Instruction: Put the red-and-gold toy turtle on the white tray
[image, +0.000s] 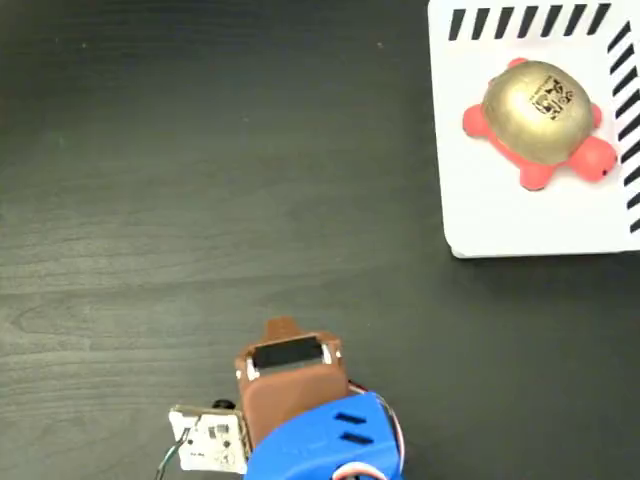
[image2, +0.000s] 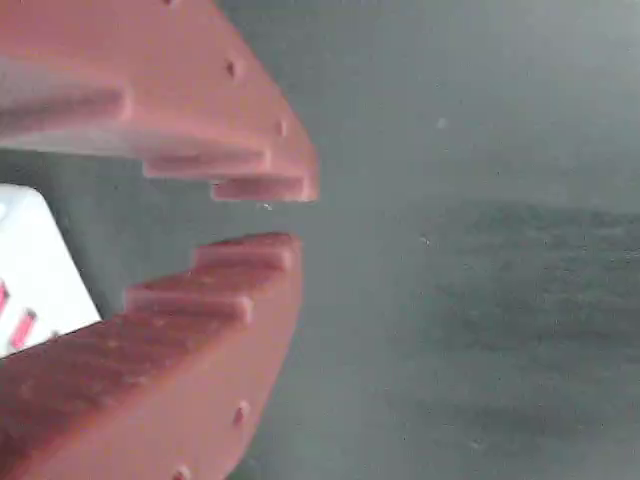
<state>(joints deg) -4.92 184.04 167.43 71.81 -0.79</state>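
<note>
Already the red-and-gold toy turtle (image: 541, 123) sits on the white tray (image: 500, 225), well apart from the gripper (image2: 270, 212). Its jaws are slightly apart, holding nothing, over bare table (image: 200, 150). Placement looks done; nothing more needed but parking the arm.

A dark, wood-grained tabletop (image: 200, 200) fills the fixed view, carrying a large flat white square tray (image: 500, 215) with black diagonal edge stripes at its upper right corner.
</note>
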